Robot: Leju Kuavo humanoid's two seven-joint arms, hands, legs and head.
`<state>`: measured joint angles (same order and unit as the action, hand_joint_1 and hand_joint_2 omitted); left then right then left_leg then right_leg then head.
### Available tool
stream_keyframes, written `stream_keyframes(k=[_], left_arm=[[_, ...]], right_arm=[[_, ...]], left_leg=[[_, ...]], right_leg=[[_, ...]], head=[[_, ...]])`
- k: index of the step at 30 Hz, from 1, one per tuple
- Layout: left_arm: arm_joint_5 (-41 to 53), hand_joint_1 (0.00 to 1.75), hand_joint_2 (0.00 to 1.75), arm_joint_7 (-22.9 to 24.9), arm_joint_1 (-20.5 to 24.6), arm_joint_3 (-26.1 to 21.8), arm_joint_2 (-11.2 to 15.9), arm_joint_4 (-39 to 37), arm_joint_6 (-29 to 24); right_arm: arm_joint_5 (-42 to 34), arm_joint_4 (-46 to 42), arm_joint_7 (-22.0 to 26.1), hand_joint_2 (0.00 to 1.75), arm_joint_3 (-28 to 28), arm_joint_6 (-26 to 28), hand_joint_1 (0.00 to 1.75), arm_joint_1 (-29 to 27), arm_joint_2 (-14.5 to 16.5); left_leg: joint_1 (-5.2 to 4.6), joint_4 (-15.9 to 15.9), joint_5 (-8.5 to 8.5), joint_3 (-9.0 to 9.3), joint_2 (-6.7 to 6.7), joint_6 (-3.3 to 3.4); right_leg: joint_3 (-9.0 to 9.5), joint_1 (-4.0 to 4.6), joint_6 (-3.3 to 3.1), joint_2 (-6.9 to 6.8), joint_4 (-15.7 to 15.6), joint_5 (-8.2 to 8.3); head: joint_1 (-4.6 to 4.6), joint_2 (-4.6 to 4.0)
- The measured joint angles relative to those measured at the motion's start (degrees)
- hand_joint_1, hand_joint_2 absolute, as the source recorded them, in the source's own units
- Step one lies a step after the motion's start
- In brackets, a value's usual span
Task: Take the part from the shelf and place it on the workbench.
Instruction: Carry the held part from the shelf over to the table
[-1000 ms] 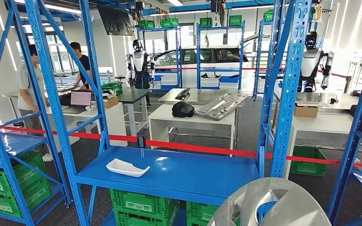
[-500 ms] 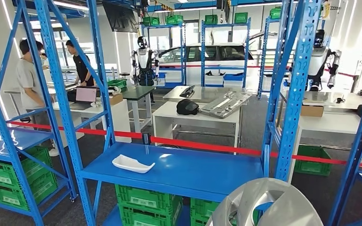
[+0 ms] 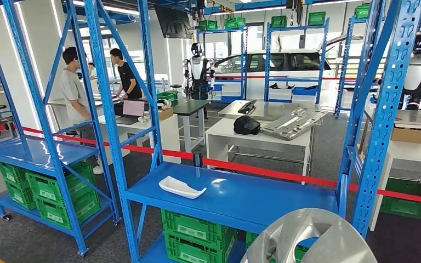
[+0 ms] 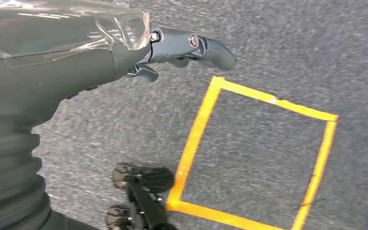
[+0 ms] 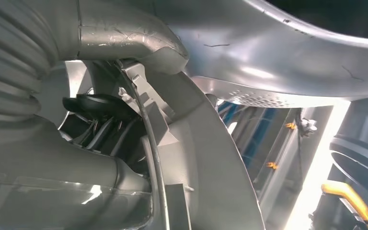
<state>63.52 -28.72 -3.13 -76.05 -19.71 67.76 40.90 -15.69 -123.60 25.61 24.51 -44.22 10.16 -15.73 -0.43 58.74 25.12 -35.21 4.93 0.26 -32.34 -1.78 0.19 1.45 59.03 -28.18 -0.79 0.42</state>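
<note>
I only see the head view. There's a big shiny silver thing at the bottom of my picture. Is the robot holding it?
Observer: Yes. The right wrist view shows the right hand gripping the silver part, with its dark fingers reaching inside it.
Operator: What about the other hand?
Observer: In the left wrist view the left hand holds nothing and hangs over grey carpet.
Operator: Is anything on the floor there?
Observer: A square of yellow tape is marked on the carpet beside that hand.
</note>
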Motion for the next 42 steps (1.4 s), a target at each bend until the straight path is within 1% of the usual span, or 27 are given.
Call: stream_keyframes(k=[1,3,5,6,7,10,12,14,16,17,19,21,22,24,25,27,29,30,31,32,34,36,37,38,39,40,42], left_arm=[[0.3,0.0,1.75,0.0,0.1,-0.1,0.0,0.0,-0.2],[0.7,0.0,1.75,-0.2,0.4,-0.1,0.1,0.1,0.0],[0.9,0.0,1.75,-0.5,0.7,-0.3,0.1,0.0,0.9],[0.9,0.0,1.75,-0.7,0.7,-0.4,0.1,-0.1,1.6],[1.0,0.0,1.75,-0.8,0.7,-0.7,0.1,-0.1,2.3],[1.2,0.0,1.75,-1.0,0.8,-1.6,0.1,0.0,4.7],[1.3,0.0,1.75,-1.0,0.8,-2.1,0.0,0.0,5.6],[1.6,0.0,1.75,-1.1,0.8,-2.5,0.0,0.0,6.2],[1.8,0.0,1.75,-1.1,0.7,-3.0,-0.1,-0.2,6.5],[1.9,0.0,1.75,-1.2,0.7,-3.1,-0.1,-0.3,6.6],[1.9,0.0,1.75,-1.4,0.7,-3.2,-0.2,-0.8,6.8],[1.9,0.0,1.75,-1.8,0.7,-3.2,-0.2,-1.2,7.2],[1.9,0.0,1.75,-2.1,0.7,-3.2,-0.2,-1.4,7.4],[1.6,0.0,1.75,-2.4,0.7,-3.2,-0.2,-1.6,7.8],[1.4,0.0,1.75,-2.6,0.7,-3.2,-0.1,-1.6,7.9],[1.1,0.0,1.75,-2.8,0.7,-3.3,-0.1,-1.7,8.2],[1.0,0.0,1.75,-2.9,0.5,-3.5,-0.1,-1.7,8.4],[1.0,0.0,1.75,-2.9,0.4,-3.6,-0.1,-1.7,8.4],[0.9,0.0,1.75,-3.0,0.3,-3.7,0.0,-1.7,8.4],[0.9,0.0,1.75,-3.0,0.3,-3.8,0.0,-1.6,8.4],[0.9,0.0,1.75,-3.1,0.4,-3.8,0.0,-1.7,8.5],[0.8,0.0,1.75,-3.1,0.5,-3.8,-0.1,-1.8,8.8],[0.7,0.0,1.75,-3.1,0.5,-3.9,-0.1,-1.8,9.1],[0.6,0.0,1.75,-3.1,0.5,-4.2,-0.1,-1.8,9.7],[0.4,0.0,1.75,-3.0,0.5,-4.5,0.0,-1.7,10.3],[0.3,0.0,1.75,-2.9,0.7,-4.9,0.0,-1.4,11.0],[0.4,0.0,1.75,-2.6,1.1,-5.4,0.1,-0.8,12.0]], right_arm=[[-0.1,0.0,-0.1,1.75,0.1,0.0,1.75,0.2,0.2],[-0.4,-0.2,-0.3,1.75,0.1,0.0,1.75,0.4,0.4],[-0.7,-0.2,-0.3,1.75,0.2,0.1,1.75,0.5,0.5],[-0.8,-0.2,-0.2,1.75,0.2,0.1,1.75,0.5,0.5],[-0.9,-0.2,-0.1,1.75,0.2,0.1,1.75,0.5,0.5],[-1.0,-0.3,0.2,1.75,0.1,0.1,1.75,0.4,0.4],[-1.0,-0.4,0.3,1.75,0.1,0.1,1.75,0.3,0.5],[-0.9,-0.5,0.2,1.75,0.1,0.1,1.75,0.0,0.5],[-0.8,-0.8,0.1,1.75,0.0,0.1,1.75,-0.2,0.5],[-0.8,-1.0,0.0,1.75,-0.1,0.1,1.75,-0.4,0.5],[-0.7,-1.2,-0.2,1.75,-0.2,0.0,1.75,-0.8,0.4],[-0.7,-1.2,-0.3,1.75,-0.2,0.0,1.75,-1.4,0.3],[-0.7,-1.2,-0.4,1.75,-0.2,0.0,1.75,-1.6,0.2],[-0.9,-1.3,-0.4,1.75,-0.2,-0.2,1.75,-1.7,0.1],[-1.0,-1.3,-0.3,1.75,-0.2,-0.3,1.75,-1.7,0.0],[-1.3,-1.5,-0.2,1.75,-0.1,-0.5,1.75,-1.7,-0.1],[-1.3,-1.7,-0.1,1.75,0.0,-0.5,1.75,-1.7,-0.2],[-1.3,-1.7,-0.1,1.75,0.0,-0.5,1.75,-1.7,-0.3],[-1.3,-1.7,-0.1,1.75,0.0,-0.5,1.75,-1.7,-0.3],[-1.3,-1.7,-0.1,1.75,0.1,-0.5,1.75,-1.6,-0.3],[-1.4,-1.8,0.0,1.75,0.1,-0.5,1.75,-1.7,-0.3],[-1.5,-1.8,0.0,1.75,0.2,-0.6,1.75,-1.7,-0.3],[-1.9,-1.8,0.0,1.75,0.3,-0.6,1.75,-1.5,-0.3],[-2.4,-1.7,0.1,1.75,0.4,-0.5,1.75,-1.2,-0.4],[-3.2,-1.6,0.1,1.75,0.4,-0.5,1.75,-0.7,-0.4],[-3.9,-1.4,0.1,1.75,0.5,-0.4,1.75,0.0,-0.5],[-5.0,-0.9,0.5,1.75,0.7,-0.3,1.75,1.0,-0.8]], left_leg=[[0.06,1.5,0.96,-0.69,-1.03,-0.34],[0.34,8.0,4.48,-3.67,-3.58,-1.11],[0.83,15.0,7.29,-7.0,-4.62,-1.58],[1.01,16.1,7.33,-7.43,-4.8,-1.67],[1.14,14.8,6.32,-6.6,-4.97,-1.66],[0.83,3.1,1.85,-0.03,-7.44,-1.16],[0.32,-0.5,1.21,1.64,-8.44,-0.65],[0.08,-0.8,0.93,1.49,-7.27,0.02],[0.26,-1.8,0.22,1.95,-5.99,0.84],[0.41,-2.3,-0.14,2.29,-5.36,1.19],[0.44,-2.5,-0.37,2.2,-4.05,1.58],[0.2,-2.5,-0.41,2.16,-2.33,1.64],[0.09,-2.4,-0.41,2.16,-1.41,1.64],[0.02,-1.9,-0.25,2.12,0.3,1.45],[-0.08,-1.5,-0.12,1.93,1.03,1.25],[-0.1,-0.8,0.05,1.24,2.2,0.8],[0.04,-0.5,-0.02,0.67,3.19,0.4],[0.03,-0.3,0.12,0.46,2.97,0.18],[0.01,0.6,0.65,-0.02,1.83,-0.13],[0.01,2.5,1.69,-0.98,0.09,-0.47],[0.3,9.8,4.85,-4.63,-3.63,-1.16],[0.77,16.0,6.72,-8.01,-4.77,-1.46],[0.89,16.2,6.24,-8.22,-4.91,-1.45],[0.9,13.9,4.8,-7.09,-5.12,-1.28],[0.73,9.9,2.93,-4.95,-5.82,-0.9],[0.36,5.7,1.54,-2.66,-7.16,-0.42],[-0.41,0.4,0.37,0.11,-9.25,0.44]], right_leg=[[-0.01,-0.19,-0.25,-0.52,-0.1,0.1],[-0.08,-0.2,-0.56,-1.62,-0.1,0.17],[-0.26,-0.07,-0.63,-2.91,-0.1,0.19],[-0.32,-0.04,-0.63,-3.57,-0.1,0.19],[-0.32,-0.02,-0.62,-4.18,-0.1,0.19],[-0.21,0.17,-0.49,-5.77,-0.1,0.16],[-0.21,0.38,-0.05,-6.7,-0.2,0.13],[-0.15,0.5,0.66,-7.71,-0.5,0.13],[-0.55,0.48,0.92,-6.57,0.7,-0.75],[-1.48,0.49,0.73,-5.2,2.8,-1.94],[-4.6,0.42,0.06,-2.49,9.9,-5.11],[-6.88,0.54,0.09,-1.74,14.6,-6.45],[-6.57,0.58,0.38,-1.56,13.7,-5.71],[-3.26,0.5,1.03,-0.47,6.5,-2.38],[-1.67,0.51,1.08,0.43,3.0,-0.97],[-0.25,0.6,0.58,1.63,-0.1,0.13],[-0.28,0.57,-0.02,0.99,0.1,0.18],[-0.23,0.46,-0.24,0.44,0.0,0.21],[-0.08,0.3,-0.5,-0.14,0.0,0.19],[0.1,0.15,-0.76,-0.76,-0.1,0.13],[0.3,0.4,-1.16,-2.04,-0.1,-0.1],[0.33,0.66,-1.37,-3.5,-0.1,-0.26],[0.35,0.76,-1.43,-4.21,-0.1,-0.32],[0.4,0.87,-1.46,-4.89,-0.1,-0.36],[0.46,0.97,-1.47,-5.48,-0.1,-0.39],[0.53,1.09,-1.42,-6.02,-0.1,-0.45],[0.63,1.27,-1.14,-7.13,-0.3,-0.6]], head=[[-0.12,0.0],[-0.33,0.0],[-0.34,0.0],[-0.34,0.0],[-0.35,0.0],[-0.34,0.0],[-0.29,0.0],[-0.26,0.0],[-0.14,0.0],[-0.04,0.01],[0.1,0.01],[0.23,0.0],[0.28,0.0],[0.35,0.0],[0.37,-0.01],[0.38,-0.01],[0.31,0.0],[0.33,0.01],[0.19,-0.01],[0.12,-0.01],[-0.13,-0.02],[-0.15,-0.03],[-0.16,-0.03],[-0.18,-0.04],[-0.2,-0.04],[-0.22,-0.04],[-0.23,-0.03]])
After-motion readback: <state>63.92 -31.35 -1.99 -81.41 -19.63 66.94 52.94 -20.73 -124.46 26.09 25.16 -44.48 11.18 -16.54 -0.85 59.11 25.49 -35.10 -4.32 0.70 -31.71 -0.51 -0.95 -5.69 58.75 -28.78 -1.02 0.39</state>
